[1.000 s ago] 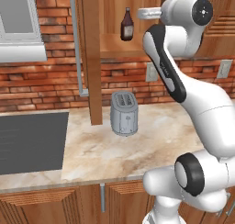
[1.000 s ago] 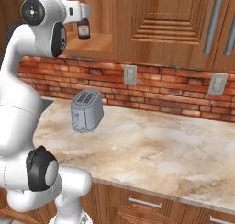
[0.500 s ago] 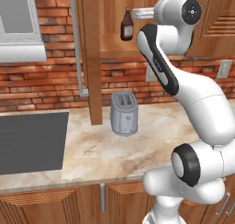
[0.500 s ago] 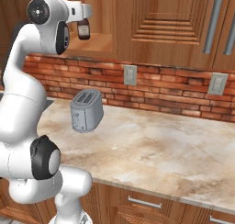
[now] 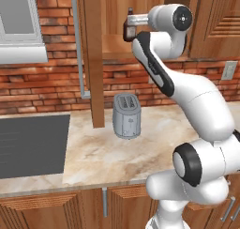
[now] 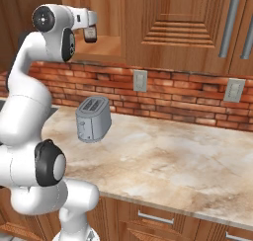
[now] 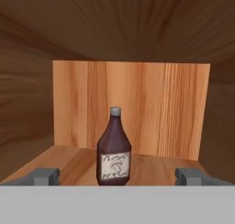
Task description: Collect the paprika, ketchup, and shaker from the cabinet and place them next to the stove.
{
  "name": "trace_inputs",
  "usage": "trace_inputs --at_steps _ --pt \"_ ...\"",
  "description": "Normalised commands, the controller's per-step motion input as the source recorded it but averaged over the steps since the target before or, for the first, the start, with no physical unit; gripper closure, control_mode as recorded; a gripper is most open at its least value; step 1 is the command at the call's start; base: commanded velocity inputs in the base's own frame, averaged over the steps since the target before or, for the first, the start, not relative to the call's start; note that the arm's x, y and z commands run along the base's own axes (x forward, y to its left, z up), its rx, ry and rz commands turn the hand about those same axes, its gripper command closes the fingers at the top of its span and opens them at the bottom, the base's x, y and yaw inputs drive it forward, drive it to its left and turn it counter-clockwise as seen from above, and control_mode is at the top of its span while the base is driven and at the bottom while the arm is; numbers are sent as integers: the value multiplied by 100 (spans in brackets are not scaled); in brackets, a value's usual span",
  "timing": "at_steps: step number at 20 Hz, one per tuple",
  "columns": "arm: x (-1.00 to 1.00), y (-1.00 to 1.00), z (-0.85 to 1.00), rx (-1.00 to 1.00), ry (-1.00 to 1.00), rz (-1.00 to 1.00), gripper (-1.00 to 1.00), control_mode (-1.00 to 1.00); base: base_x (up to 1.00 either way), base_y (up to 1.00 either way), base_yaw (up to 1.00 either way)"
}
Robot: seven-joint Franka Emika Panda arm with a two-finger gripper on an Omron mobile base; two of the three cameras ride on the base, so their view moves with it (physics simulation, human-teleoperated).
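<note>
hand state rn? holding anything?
Hand: open, jaws spread wide, holding nothing. It is lined up on the ketchup, which stands upright on the cabinet shelf, ahead of the fingertips and untouched.

The arm has swung its claw into the cabinet toward the ketchup.

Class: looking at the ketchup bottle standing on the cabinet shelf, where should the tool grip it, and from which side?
Grip the ketchup bottle around its wide lower body at the label, coming straight in from the open front of the cabinet. It stands upright, centred between the open tool tips; the neck looks too narrow for a steady hold.
</note>
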Motion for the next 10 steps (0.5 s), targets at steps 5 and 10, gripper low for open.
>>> trace_inputs --at_steps 5,10 --pt "31 1 -4 2 0 0 -100 -100 0 0 0" --pt "33 0 5 2 0 0 -100 -100 0 0 0"
